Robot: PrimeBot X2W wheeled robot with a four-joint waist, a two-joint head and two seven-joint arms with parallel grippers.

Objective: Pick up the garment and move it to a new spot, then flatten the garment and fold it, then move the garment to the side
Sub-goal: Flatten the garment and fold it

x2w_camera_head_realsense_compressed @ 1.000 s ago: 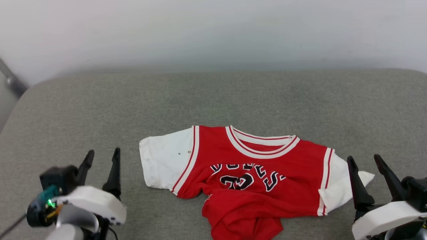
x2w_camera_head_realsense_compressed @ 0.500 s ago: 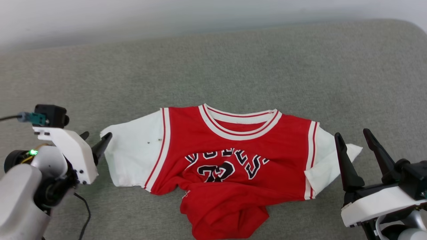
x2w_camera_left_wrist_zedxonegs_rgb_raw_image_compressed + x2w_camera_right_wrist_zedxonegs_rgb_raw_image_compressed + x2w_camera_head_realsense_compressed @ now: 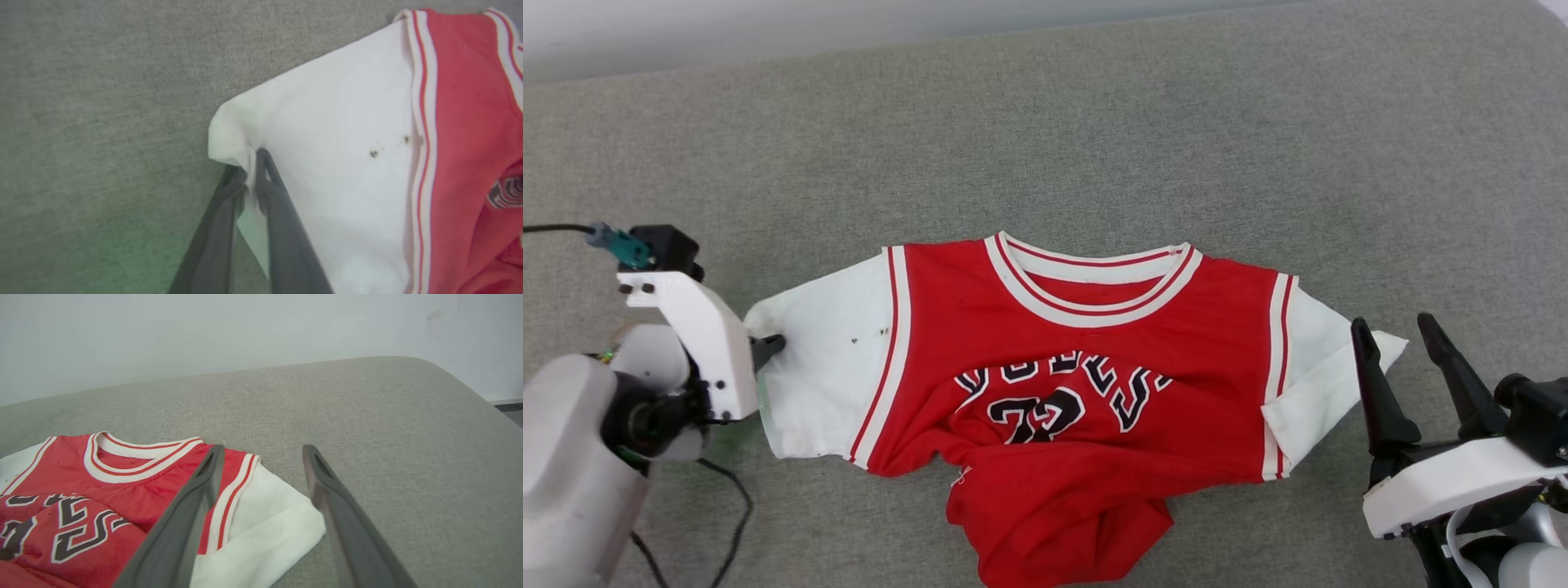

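Red garment [image 3: 1086, 327], sleeve edge pinched by left gripper [image 3: 250, 163], on broad cushion [image 3: 1094, 122].

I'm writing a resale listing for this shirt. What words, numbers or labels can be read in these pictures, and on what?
Arched black lettering on the chest of the red jersey-style T-shirt with white sleeves: creased, letter tops hidden, not readable.
Number beneath it: two digits; the first looks like "2", the second is too crumpled to tell.
No other text can be read.
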